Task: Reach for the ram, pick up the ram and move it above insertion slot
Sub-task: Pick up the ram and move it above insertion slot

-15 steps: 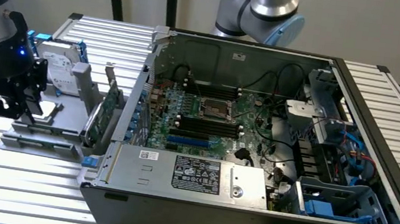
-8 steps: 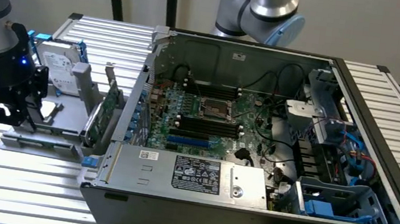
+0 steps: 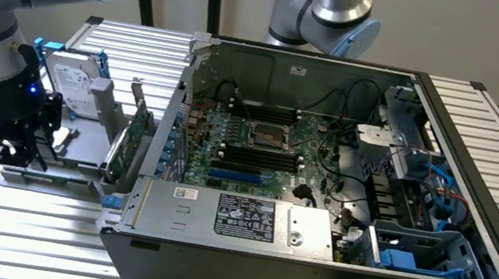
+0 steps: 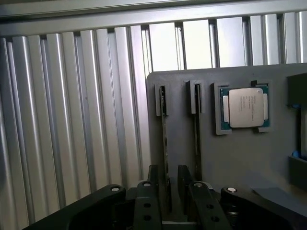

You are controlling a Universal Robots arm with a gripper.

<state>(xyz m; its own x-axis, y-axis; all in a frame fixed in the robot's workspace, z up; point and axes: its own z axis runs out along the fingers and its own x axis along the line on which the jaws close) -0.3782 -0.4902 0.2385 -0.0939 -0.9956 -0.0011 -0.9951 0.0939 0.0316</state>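
The ram [image 4: 165, 139] stands on edge between the narrowly parted fingers of my hand [image 4: 168, 178], not yet clamped. Its long axis runs toward 12 o'clock from the hand.

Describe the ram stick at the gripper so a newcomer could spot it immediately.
Beside the open computer case, on the exterior view's left, lies a grey tray holding a square processor and two thin boards standing on edge. The ram is the board farther from the processor, by the tray's edge, with the open gripper straddling it, unlike the other board.
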